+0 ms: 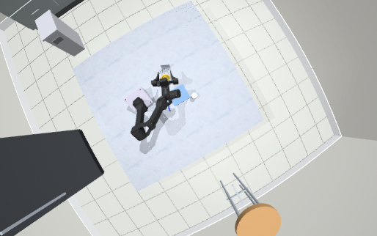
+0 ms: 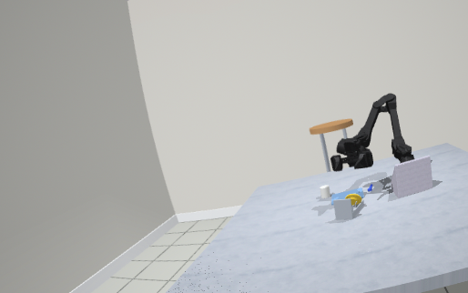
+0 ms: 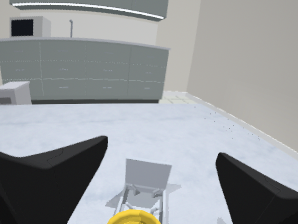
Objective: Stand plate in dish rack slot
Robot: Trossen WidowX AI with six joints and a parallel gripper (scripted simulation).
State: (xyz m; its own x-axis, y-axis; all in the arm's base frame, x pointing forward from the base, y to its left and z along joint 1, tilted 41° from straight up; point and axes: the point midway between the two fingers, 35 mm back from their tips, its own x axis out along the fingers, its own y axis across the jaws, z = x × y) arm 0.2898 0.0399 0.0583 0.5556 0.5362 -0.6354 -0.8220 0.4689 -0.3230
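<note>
The yellow plate is in the dish rack, behind its grey end panel. It shows as a flattened oval in the exterior view, so it leans well back and is not upright. Which slot it is in cannot be told. The grey dish rack stands on the table; its rails show partly in the wrist view. My gripper is open and empty. It hangs above the plate and rack, clear of both. The plate's lower edge is hidden.
A light blue flat piece lies beside the rack, with a white cup past it. A small dark blue thing lies nearby. A pinkish sloped block stands by the arm's base.
</note>
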